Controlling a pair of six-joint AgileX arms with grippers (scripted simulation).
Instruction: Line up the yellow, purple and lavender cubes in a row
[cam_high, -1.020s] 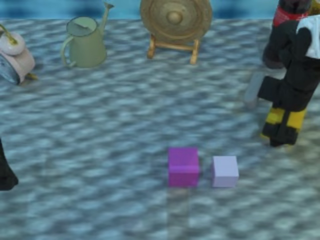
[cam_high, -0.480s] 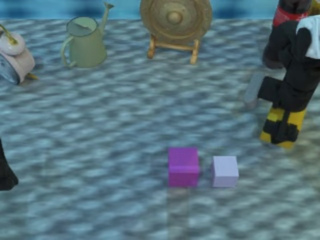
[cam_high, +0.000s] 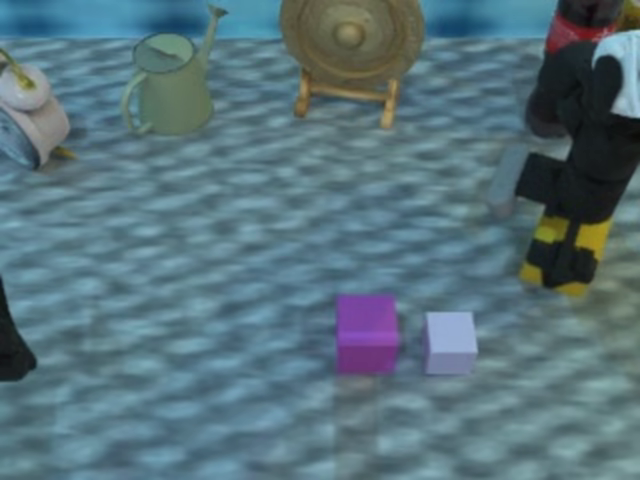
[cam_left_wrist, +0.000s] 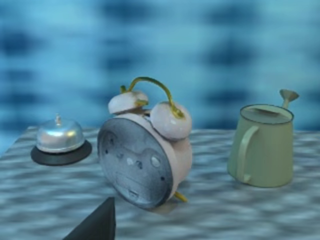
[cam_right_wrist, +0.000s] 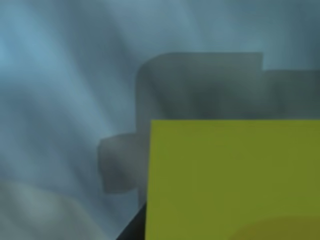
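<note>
The right gripper (cam_high: 560, 262) is clamped on the yellow cube (cam_high: 565, 240), up and right of the lavender cube (cam_high: 449, 342), which sits beside the purple cube (cam_high: 367, 333).

Right gripper (cam_high: 560, 265) with yellow cube (cam_high: 598, 236) shifted slightly toward table's far edge and left over 1 s; almost no motion in last half second.
</note>
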